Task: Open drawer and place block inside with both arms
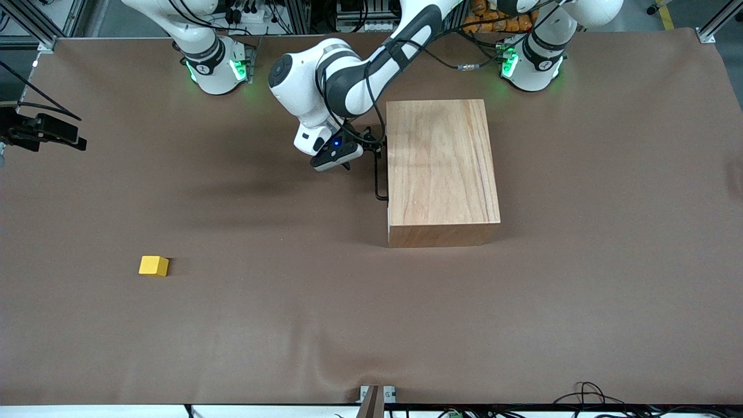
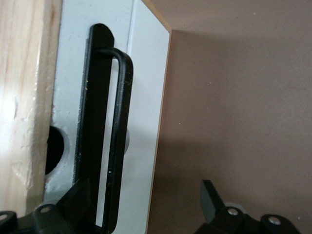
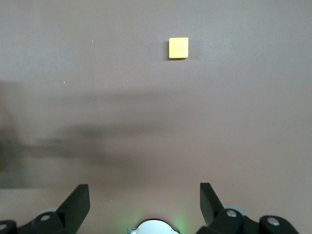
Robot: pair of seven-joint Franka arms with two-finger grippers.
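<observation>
The wooden box [image 1: 441,168] stands mid-table with its drawer shut. The thin black handle [image 1: 378,174] is on the side toward the right arm's end. My left gripper [image 1: 350,162] is open right at that handle. In the left wrist view the white front panel [image 2: 146,122] and handle [image 2: 119,136] are in the left half of the frame, and the handle bar lies between the open fingers of my left gripper [image 2: 144,200], untouched. The yellow block [image 1: 154,266] lies on the table, nearer the front camera, toward the right arm's end. My right gripper [image 3: 144,200] is open and empty high above the table, with the block [image 3: 178,48] far below.
The brown table cover [image 1: 371,325] spreads around the box and block. My black right gripper [image 1: 46,132] juts in at the right arm's end. The green-lit bases [image 1: 217,64] [image 1: 531,64] stand along the back edge. Cables [image 1: 586,395] lie at the front edge.
</observation>
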